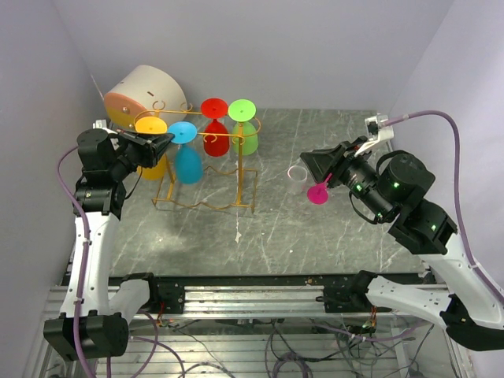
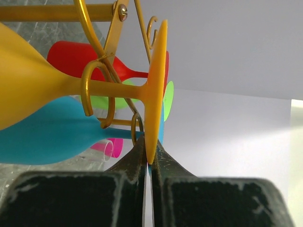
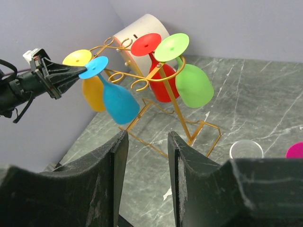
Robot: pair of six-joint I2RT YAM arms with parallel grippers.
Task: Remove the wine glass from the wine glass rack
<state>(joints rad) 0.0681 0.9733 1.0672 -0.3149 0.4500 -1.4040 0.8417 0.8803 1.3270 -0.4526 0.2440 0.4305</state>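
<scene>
**A:** Where is the yellow glass (image 2: pixel 33 90) found?

**B:** It is hung foot-up at the left end of the rack (image 1: pixel 206 203), with its stem caught in a wire hook. The edge of the blue glass's foot is clamped between the jaws of the left gripper (image 2: pixel 150 158).

**A:** What is seen around it?

**B:** The blue glass (image 1: pixel 187 163) is hung just beside it, and a drum (image 1: pixel 142 90) is set close behind. A clear cup is seen between the rack and the right gripper (image 3: pixel 147 142), whose jaws are held apart.

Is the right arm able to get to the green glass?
Likely yes: the right pincer is open and empty; the green glass hangs on the rack's side facing it, a clear cup between.
</scene>
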